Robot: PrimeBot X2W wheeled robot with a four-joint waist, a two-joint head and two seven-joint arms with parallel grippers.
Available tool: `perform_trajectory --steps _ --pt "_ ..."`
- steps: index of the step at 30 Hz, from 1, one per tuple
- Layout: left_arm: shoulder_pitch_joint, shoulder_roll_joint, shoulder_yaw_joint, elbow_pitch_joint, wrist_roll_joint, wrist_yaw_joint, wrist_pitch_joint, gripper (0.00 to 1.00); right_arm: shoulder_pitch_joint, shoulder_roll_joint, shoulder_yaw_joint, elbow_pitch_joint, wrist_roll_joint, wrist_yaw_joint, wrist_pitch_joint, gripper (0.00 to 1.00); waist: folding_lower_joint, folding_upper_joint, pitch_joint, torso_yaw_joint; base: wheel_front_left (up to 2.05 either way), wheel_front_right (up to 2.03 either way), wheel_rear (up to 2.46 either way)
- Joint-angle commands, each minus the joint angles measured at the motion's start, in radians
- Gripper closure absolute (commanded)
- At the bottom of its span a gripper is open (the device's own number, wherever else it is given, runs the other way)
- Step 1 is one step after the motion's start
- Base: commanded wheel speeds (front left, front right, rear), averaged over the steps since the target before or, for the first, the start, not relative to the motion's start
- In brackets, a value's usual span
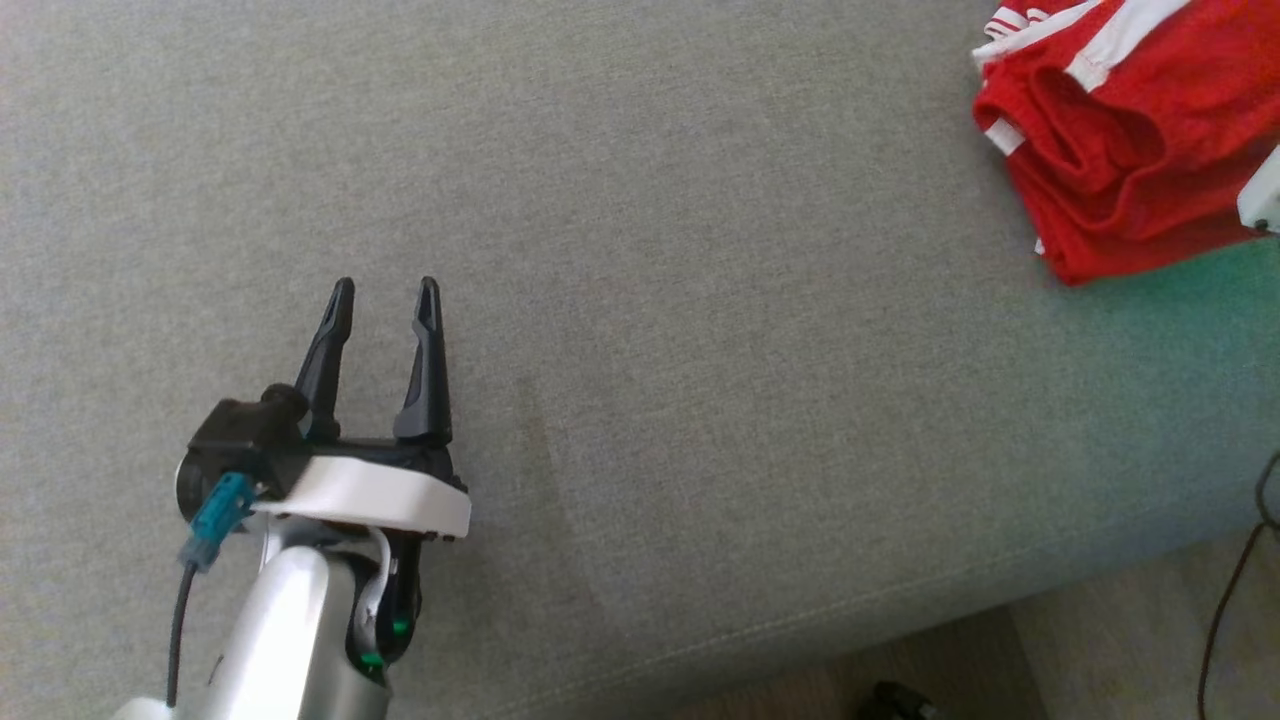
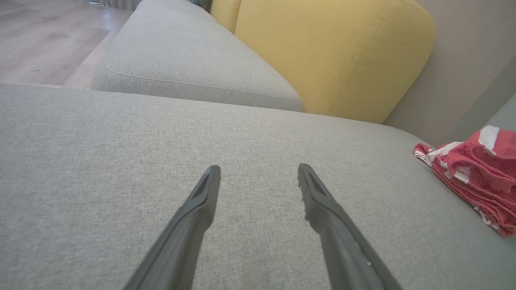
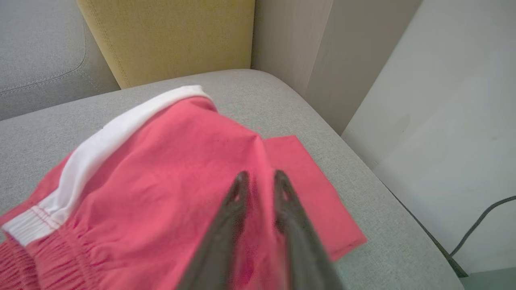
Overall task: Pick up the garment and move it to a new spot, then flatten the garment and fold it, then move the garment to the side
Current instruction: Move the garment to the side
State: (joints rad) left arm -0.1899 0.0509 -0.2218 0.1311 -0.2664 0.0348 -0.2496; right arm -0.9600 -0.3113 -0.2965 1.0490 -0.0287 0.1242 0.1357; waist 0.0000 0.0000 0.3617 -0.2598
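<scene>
We count one garment [image 1: 1130,150], red with white stripes and a white band. It lies bunched in loose folds at the far right corner of the grey seat cushion [image 1: 700,300], touching the fabric and reaching close to the cushion's right edge. From the right wrist, a flat red layer of it spreads out toward that right edge.

There are two grippers. The left gripper [image 1: 385,290] hangs over the cushion toward its front edge and to the left, well apart from the garment. Its two dark fingers are spread wide with bare grey cloth between them.

The right gripper [image 3: 261,175] is over the garment. Its fingers stand narrowly apart and red cloth shows in the gap. We cannot tell whether they pinch the cloth or merely hover on it. In the head view a white piece of the right arm [image 1: 1262,192] sits against the garment's right side.

From the left wrist we see two grey seat cushions, ours and a second one [image 2: 181,60] beyond its far edge. Two yellow back cushions stand behind them, a large one [image 2: 334,56] and a smaller one [image 2: 225,12]. One dark cable [image 1: 1235,590] runs down past the cushion's front right corner.
</scene>
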Motion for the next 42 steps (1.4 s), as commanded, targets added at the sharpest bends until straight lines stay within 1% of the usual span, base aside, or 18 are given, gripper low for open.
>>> perform_trajectory --steps 1,8,12,17,25,30,33,37,42 --pt "-0.025 -0.001 0.028 -0.028 0.006 0.000 -0.012 0.00 -0.031 0.003 -0.008 -0.030 -0.023 0.007 -0.015 0.00 0.0000 0.0000 -0.001 -0.001 0.00 0.00 0.00" --pt "-0.026 -0.001 0.026 -0.019 0.005 0.001 -0.012 0.00 -0.024 0.033 -0.060 -0.034 -0.084 0.007 -0.023 0.00 0.0000 0.0000 -0.010 -0.004 0.00 0.00 0.00" --pt "-0.026 -0.001 0.027 -0.015 0.003 0.001 -0.012 0.00 -0.019 0.059 -0.056 -0.037 -0.094 0.007 -0.039 0.00 0.0000 0.0000 -0.025 -0.005 0.00 0.00 0.00" --pt "-0.027 -0.001 0.034 -0.013 -0.006 0.003 -0.012 0.00 -0.014 0.091 -0.008 -0.041 -0.069 0.007 -0.088 0.00 0.0000 0.0000 -0.057 0.000 0.00 0.00 0.00" --pt "-0.016 -0.001 0.057 -0.006 -0.050 0.025 -0.012 0.00 0.039 0.146 0.129 -0.084 0.036 0.007 -0.205 0.00 0.0000 0.0000 -0.145 0.033 0.00 0.00 0.00" --pt "0.012 -0.001 0.062 0.013 -0.080 0.050 -0.012 0.00 0.125 0.176 0.235 -0.156 0.105 0.007 -0.288 0.00 0.0000 0.0000 -0.219 0.069 0.00 0.00 0.00" --pt "0.036 -0.001 0.060 0.014 -0.105 0.068 -0.012 0.00 0.201 0.190 0.278 -0.219 0.129 0.007 -0.331 0.00 0.0000 0.0000 -0.266 0.096 0.00 0.00 0.00" --pt "0.069 -0.001 0.058 0.014 -0.118 0.090 -0.012 0.00 0.320 0.215 0.296 -0.326 0.135 0.007 -0.366 0.00 0.0000 0.0000 -0.318 0.131 0.00 0.00 0.00" --pt "0.110 -0.001 0.051 0.021 -0.114 0.106 -0.012 0.00 0.490 0.251 0.286 -0.490 0.133 0.007 -0.383 0.00 0.0000 0.0000 -0.365 0.166 0.00 0.00 0.00"
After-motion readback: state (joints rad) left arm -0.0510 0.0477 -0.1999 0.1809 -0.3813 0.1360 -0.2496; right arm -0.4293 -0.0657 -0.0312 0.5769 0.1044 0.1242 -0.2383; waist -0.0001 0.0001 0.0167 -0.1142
